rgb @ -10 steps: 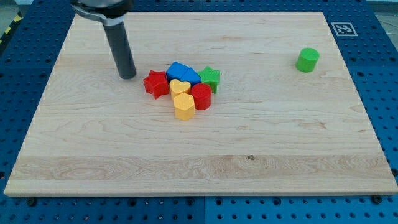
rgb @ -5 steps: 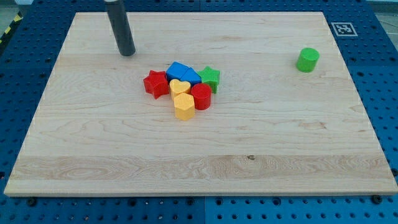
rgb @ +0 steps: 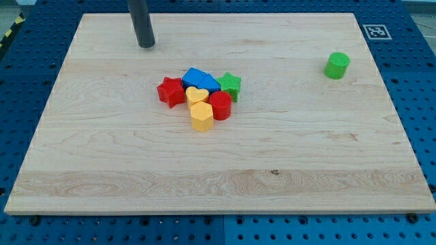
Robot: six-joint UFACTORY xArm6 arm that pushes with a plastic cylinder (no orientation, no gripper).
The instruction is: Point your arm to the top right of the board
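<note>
Tip (rgb: 146,45) of the dark rod sits on the pale wooden board (rgb: 306,170) near its top edge, left of centre in the view. It carries nothing and touches no block; being a bare rod, it has nothing to open or close.

Change over the last second: my tip has travelled from just left of the red star block (rgb: 170,91) toward the view's top, with a slight drift to the right. It now stands well apart from the cluster, above and left of it. The cluster itself has not shifted.

Cluster, centre-left of board, blocks touching or nearly so:
- red star at the left
- blue block (rgb: 199,78), shape unclear, at the top
- green star block (rgb: 230,84) at the right
- yellow heart block (rgb: 197,95) in the middle
- red cylinder-like block (rgb: 220,105) lower right
- yellow block (rgb: 201,117), shape unclear, at the bottom

Lone green cylinder block (rgb: 336,65) stands far off toward the view's right.

Judgement: the upward leg looks mostly done. The target, the board's top right corner beside the black-and-white marker tag (rgb: 375,31), is still far across. A sweep rightward along the top edge should pass above the green cylinder without contact.
</note>
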